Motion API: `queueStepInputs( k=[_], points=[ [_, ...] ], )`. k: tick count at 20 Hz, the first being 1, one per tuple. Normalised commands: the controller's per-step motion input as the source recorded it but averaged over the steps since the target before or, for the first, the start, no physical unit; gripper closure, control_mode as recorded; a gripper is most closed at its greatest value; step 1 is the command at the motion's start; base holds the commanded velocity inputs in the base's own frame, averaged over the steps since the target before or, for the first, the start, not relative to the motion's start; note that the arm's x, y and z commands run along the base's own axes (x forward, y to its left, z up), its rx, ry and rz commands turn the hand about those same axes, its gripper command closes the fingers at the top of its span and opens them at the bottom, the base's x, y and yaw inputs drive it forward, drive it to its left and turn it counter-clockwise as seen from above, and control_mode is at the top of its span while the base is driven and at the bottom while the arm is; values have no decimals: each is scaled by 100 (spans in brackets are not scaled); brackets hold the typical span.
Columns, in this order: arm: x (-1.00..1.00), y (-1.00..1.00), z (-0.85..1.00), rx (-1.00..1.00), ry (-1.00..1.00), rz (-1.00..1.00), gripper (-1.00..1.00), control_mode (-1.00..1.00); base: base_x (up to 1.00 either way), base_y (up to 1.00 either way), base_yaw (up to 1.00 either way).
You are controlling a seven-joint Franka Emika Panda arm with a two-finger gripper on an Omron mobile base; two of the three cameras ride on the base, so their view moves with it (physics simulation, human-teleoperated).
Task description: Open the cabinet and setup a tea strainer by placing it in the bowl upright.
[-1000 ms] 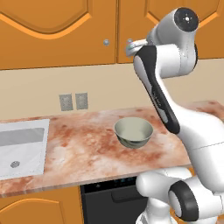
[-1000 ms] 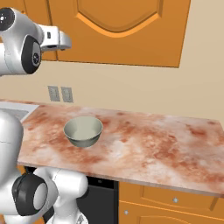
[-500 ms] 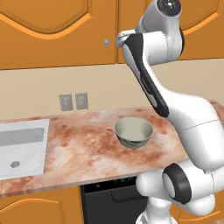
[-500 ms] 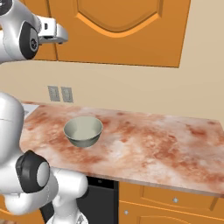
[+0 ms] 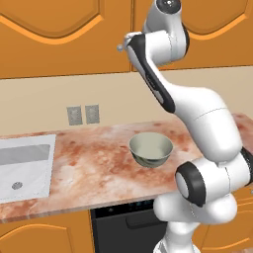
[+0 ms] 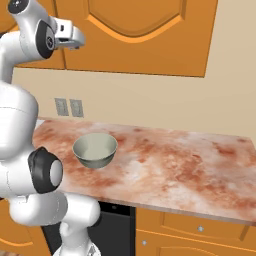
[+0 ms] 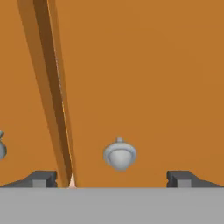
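Note:
The cabinet [image 5: 64,34] hangs above the counter, its two orange doors shut. In the hand view the right door's round silver knob [image 7: 120,155] sits just above and between my open gripper [image 7: 112,177], whose dark fingertips [image 7: 41,178] stand wide on either side of it without touching. The door seam [image 7: 54,100] runs to the left of the knob. My gripper [image 5: 126,45] is raised level with that knob [image 5: 120,48], and from the other side the gripper [image 6: 77,42] is seen close to the cabinet [image 6: 140,35]. The bowl [image 5: 151,148], pale grey-green and empty, stands on the counter [image 6: 95,150]. The tea strainer is hidden.
A marbled reddish counter [image 5: 89,163] holds a white sink [image 5: 24,165] at the left. Two wall outlets [image 5: 83,114] sit on the beige wall behind. A dark appliance front [image 5: 128,222] is below the counter edge. A second knob [image 7: 1,148] shows on the left door.
The arm has swung the hand leftward and up against the cabinet front, bringing the gripper to the knob. The jaws have stayed open and the bowl has not moved.

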Motion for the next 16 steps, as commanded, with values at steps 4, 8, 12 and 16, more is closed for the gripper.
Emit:
queueStepInputs(
  k=[4,8,12,16],
  points=[
    [63,0,0,0,12,0,-100,-100,0,0,0],
    [46,-1,-3,0,6,0,-100,-100,0,0,0],
    [31,-8,-21,0,0,0,-100,-100,0,0,0],
    [18,-32,-40,0,0,0,-100,-100,0,0,0]
  ],
)
